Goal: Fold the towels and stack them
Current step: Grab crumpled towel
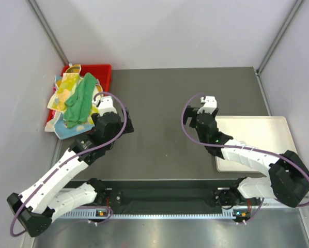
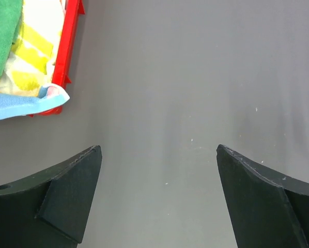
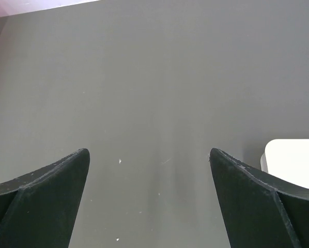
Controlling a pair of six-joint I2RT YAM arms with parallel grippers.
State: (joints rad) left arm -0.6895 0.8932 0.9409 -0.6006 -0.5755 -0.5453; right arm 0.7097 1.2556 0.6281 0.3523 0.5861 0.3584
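The towels (image 1: pixel 74 103) lay heaped in the red bin (image 1: pixel 102 70) at the counter's (image 1: pixel 165 103) far-left corner; the left gripper (image 2: pixel 158 151) and right gripper (image 3: pixel 149 152) hung wide, holding nothing.

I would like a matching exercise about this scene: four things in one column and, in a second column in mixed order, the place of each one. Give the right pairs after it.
Things
1. green towel
2. light blue towel
3. red bin
4. white tray

Places
A. at the right of the table, partly under the right arm
B. at the far left, holding the towels
C. on top of the others
D. draped over the bin's near edge

Pairs: 1-C; 2-D; 3-B; 4-A
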